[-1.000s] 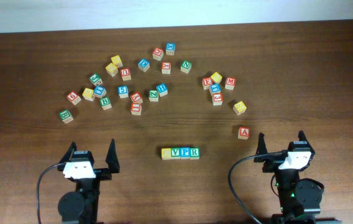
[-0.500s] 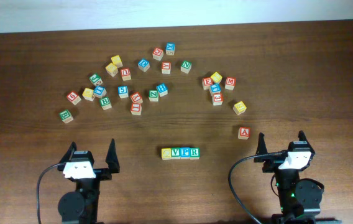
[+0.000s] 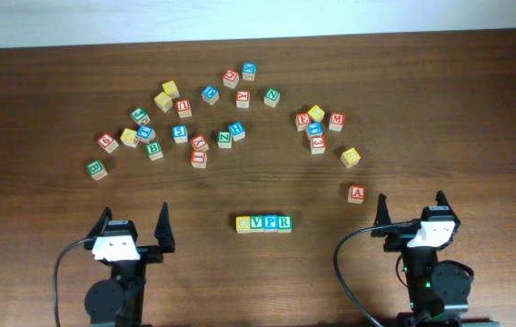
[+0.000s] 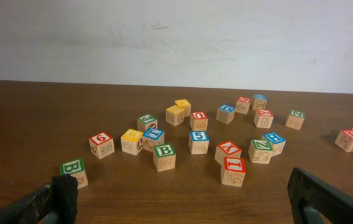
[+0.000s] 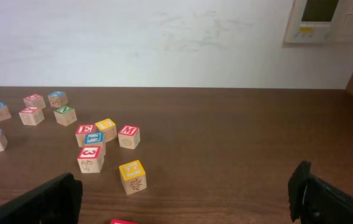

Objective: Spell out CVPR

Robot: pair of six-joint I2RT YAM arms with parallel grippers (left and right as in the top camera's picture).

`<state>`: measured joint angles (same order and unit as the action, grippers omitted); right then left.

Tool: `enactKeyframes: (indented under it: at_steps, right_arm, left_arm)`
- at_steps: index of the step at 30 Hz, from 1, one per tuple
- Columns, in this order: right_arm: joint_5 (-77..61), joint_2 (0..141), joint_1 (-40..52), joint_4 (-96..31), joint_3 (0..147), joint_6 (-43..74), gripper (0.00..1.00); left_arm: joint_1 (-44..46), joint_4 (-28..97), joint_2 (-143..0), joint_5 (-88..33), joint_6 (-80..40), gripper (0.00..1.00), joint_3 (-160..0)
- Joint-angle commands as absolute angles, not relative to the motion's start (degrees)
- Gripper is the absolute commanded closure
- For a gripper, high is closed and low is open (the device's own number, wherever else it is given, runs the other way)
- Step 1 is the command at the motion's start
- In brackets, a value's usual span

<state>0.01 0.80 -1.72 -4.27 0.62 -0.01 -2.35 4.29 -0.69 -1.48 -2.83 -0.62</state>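
Four letter blocks stand side by side in a row (image 3: 263,222) at the front middle of the table: yellow C (image 3: 243,222), green V (image 3: 256,222), blue P (image 3: 270,222), green R (image 3: 284,222). My left gripper (image 3: 133,225) is open and empty, to the left of the row. My right gripper (image 3: 411,207) is open and empty, to the right of it. The row is out of both wrist views. The left gripper (image 4: 183,199) and the right gripper (image 5: 186,193) show wide-spread fingers over bare wood.
Several loose letter blocks lie scattered across the far half of the table. A red A block (image 3: 356,193) sits just ahead of the right gripper, a yellow block (image 3: 351,156) beyond it. A green block (image 3: 96,169) lies far left. A white wall stands behind the table.
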Motion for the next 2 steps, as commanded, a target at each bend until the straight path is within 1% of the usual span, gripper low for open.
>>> enactKeyframes:
  at_steps: [1, 2]
  right_arm:
    - [0.49, 0.32, -1.52, -4.69, 0.32, 0.27, 0.02]
    - [0.49, 0.32, -1.52, -4.71, 0.32, 0.27, 0.02]
  left_arm:
    - [-2.68, 4.60, -0.30, -2.11, -3.62, 0.01, -0.49]
    - [-2.68, 4.60, -0.30, -2.11, -3.62, 0.01, -0.49]
